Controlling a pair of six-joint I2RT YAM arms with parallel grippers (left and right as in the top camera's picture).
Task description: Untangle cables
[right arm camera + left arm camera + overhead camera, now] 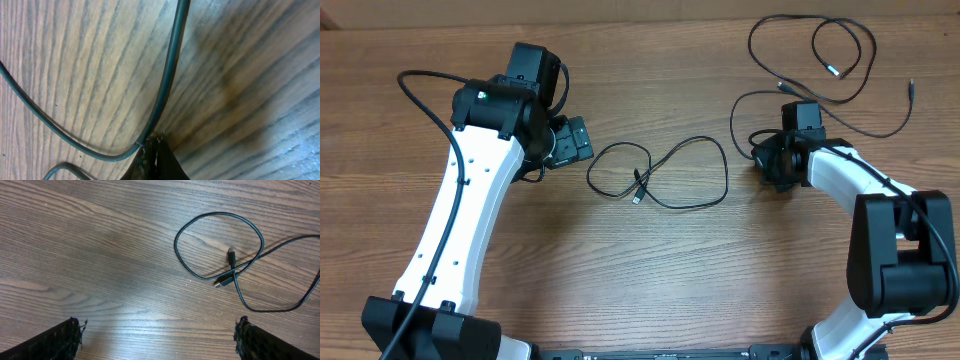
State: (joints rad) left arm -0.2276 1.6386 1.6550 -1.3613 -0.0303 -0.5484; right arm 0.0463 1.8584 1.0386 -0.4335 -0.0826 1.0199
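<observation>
One thin black cable (660,175) lies in loose loops at the table's middle, its two plug ends next to each other inside the loop. It also shows in the left wrist view (220,213). My left gripper (582,140) is open and empty, just left of this cable; its fingertips (160,330) are spread wide above bare wood. More black cable loops (865,45) lie at the far right. One strand (733,118) runs down to my right gripper (760,155). In the right wrist view the fingers (152,145) are shut with this cable (167,75) at their tips.
The wooden table (720,280) stretches bare toward the front. The arms' own thicker black wires (415,90) hang beside the white links. The far table edge runs close behind the right-hand cable loops.
</observation>
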